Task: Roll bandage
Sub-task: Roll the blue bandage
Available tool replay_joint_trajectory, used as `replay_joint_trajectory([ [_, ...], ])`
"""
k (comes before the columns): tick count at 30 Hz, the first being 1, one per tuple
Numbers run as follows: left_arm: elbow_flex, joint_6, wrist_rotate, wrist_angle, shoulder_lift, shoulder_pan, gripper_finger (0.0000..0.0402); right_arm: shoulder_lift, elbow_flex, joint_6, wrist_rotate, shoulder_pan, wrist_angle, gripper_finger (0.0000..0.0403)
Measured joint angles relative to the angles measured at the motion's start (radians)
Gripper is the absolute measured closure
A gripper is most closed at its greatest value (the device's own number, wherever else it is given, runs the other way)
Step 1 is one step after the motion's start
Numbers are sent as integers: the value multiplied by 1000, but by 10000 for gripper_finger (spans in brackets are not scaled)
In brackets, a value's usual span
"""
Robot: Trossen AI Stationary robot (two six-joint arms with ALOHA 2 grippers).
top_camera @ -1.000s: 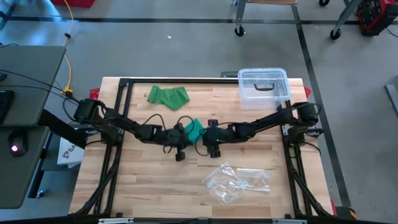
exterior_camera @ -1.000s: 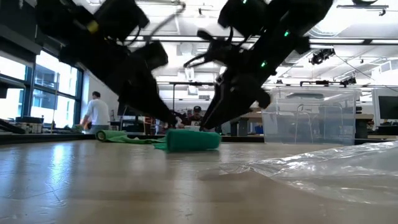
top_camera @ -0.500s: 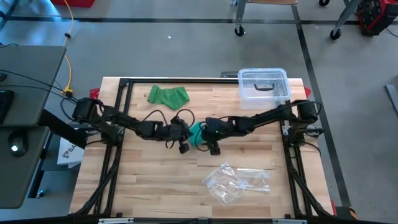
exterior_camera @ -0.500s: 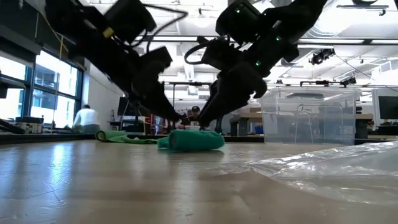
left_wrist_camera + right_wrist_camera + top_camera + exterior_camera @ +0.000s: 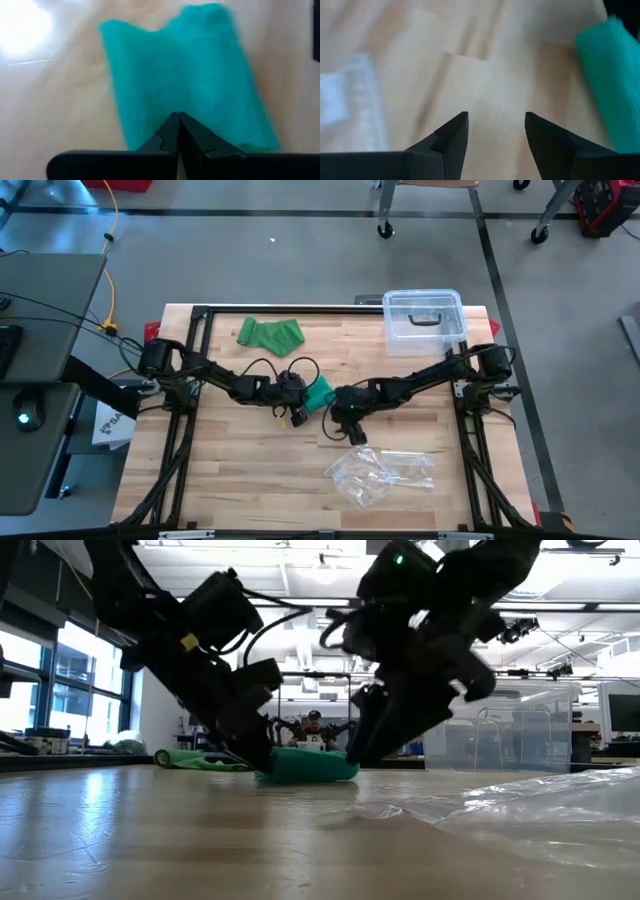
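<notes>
A teal bandage roll (image 5: 320,392) lies on its side on the wooden table near the middle; it also shows in the low view (image 5: 305,765). My left gripper (image 5: 299,402) is shut at the roll's left side, its tips (image 5: 178,117) over the teal cloth (image 5: 185,75). My right gripper (image 5: 342,414) is open and empty just right of and nearer than the roll, above bare wood (image 5: 495,125). The roll's end shows beside it in the right wrist view (image 5: 615,75). My left gripper has its shut fingertips (image 5: 172,131) on the bandage's nearer edge (image 5: 165,107), slanting down from the table's left. Whether a layer is caught between the fingers cannot be told. The bandage lies on the table.
A second green cloth (image 5: 270,333) lies crumpled at the far left. A clear plastic bin (image 5: 425,318) stands at the far right. A clear plastic bag (image 5: 380,470) lies near the front edge, close to my right gripper.
My right gripper has drawn back from the bandage toward the table's near edge. My left gripper has moved a little toward the table's far edge, staying at the roll. The roll has shifted slightly to the right on the table.
</notes>
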Motion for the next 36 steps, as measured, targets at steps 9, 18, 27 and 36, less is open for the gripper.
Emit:
replay_joint_trajectory([
  [9,-1,110,51,121,-3,-96,399,-33,24,-5,219,25,84,216],
  [18,-1,68,5,101,-3,-103,399,-12,-4,3,94,-36,54,216],
  [27,-1,59,5,98,-3,-104,399,23,-16,38,-42,-17,-42,216],
  [36,-1,66,5,156,-3,-103,399,-86,0,-2,104,34,-35,216],
])
